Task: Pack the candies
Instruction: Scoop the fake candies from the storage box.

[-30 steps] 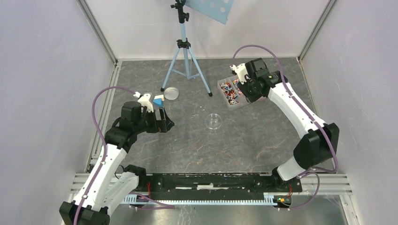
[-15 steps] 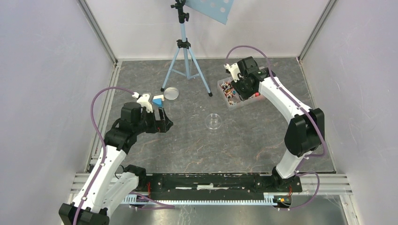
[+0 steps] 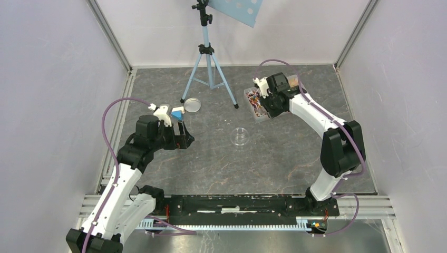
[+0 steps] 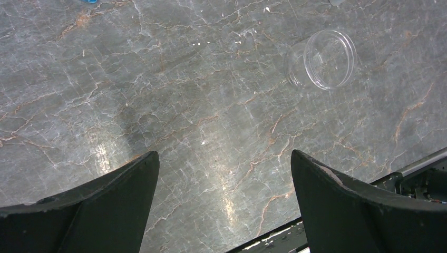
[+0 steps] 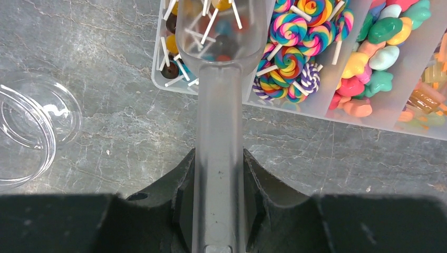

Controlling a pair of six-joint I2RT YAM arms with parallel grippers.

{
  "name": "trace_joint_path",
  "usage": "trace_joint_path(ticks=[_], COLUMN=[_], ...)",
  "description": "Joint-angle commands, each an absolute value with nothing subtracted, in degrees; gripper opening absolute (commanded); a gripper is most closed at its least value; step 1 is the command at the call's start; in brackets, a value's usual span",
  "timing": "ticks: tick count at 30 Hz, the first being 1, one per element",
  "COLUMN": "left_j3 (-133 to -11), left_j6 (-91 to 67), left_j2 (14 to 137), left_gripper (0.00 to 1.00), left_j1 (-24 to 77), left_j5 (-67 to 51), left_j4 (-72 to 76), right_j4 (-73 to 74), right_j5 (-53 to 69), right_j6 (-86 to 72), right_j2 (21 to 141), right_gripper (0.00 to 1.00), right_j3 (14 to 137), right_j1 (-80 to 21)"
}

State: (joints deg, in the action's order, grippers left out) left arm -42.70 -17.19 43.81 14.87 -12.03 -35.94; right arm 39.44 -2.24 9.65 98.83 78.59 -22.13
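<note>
**Plastic scoop [image 5: 219,105] held over the candies [image 5: 295,31]**

Top view: on the grey marble table [image 3: 211,163] the right tool [image 3: 266,103] reaches to a clear box [image 3: 259,117] with compartments, at about 1 o'clock from a small round dish [image 3: 240,136] in the middle. The candies [image 3: 255,100] lie in this box as small coloured dots. The left tool [image 3: 182,134] hangs over the table at 9 o'clock from the dish, well apart from it. A blue-and-white block [image 3: 177,112] and a round lid [image 3: 191,105] lie just beyond it, near a blue tripod [image 3: 211,68].

Left wrist view: the fingers of the left tool [image 4: 224,158] stand wide apart with nothing between them, only bare table [image 4: 184,79] below. The round dish [image 4: 321,66] is at 1 o'clock and holds nothing.

Right wrist view: the right tool [image 5: 219,163] is clamped on the handle of the translucent scoop. The bowl of the scoop points to 12 o'clock and lies over the left compartment of the box [image 5: 158,79], above lollipops with white sticks. Rainbow swirl lollipops fill the next compartment, at 1 o'clock. Pink, green and yellow sweets are at 2 o'clock. The dish [image 5: 26,137] is on the table at 9 o'clock, apart from the box.
</note>
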Motion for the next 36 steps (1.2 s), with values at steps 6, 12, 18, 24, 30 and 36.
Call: trace_joint_path(ticks=[6,12,18,24,30,36], left_j3=[-42.8,-42.8,-42.8,-42.8,-42.9,-42.9], left_j6=[-13.2,-13.2,-13.2,-13.2,-13.2,-13.2], left_j2=[42.8,42.9,43.0,43.2,43.5,43.4], left_gripper=[1.00,1.00,1.00,1.00,1.00,1.00], left_j1=[15.1,15.1,15.1,15.1,15.2,15.2], left_j5=[-11.0,-10.9,-10.6,-10.4,-10.3,-10.0], left_j4=[-35.1,-35.1,-35.2,-35.3,-35.3,-35.4], right_j4=[29.2,25.7,23.4,19.1,13.4,9.1], right_j5=[-1.8,-1.9,-1.1,-0.5,-0.1,1.8], right_j6=[6.7,6.2,6.0,6.3,5.3,4.4], right_j2=[94.8,91.4,89.0,85.0,81.4,77.3], right_gripper=[0.00,0.00,0.00,0.00,0.00,0.00], right_j3=[69.5,64.6,62.0,57.4,51.2,47.2], right_j1=[-21.8,-20.8,-19.8,-18.9,-17.4,-16.4])
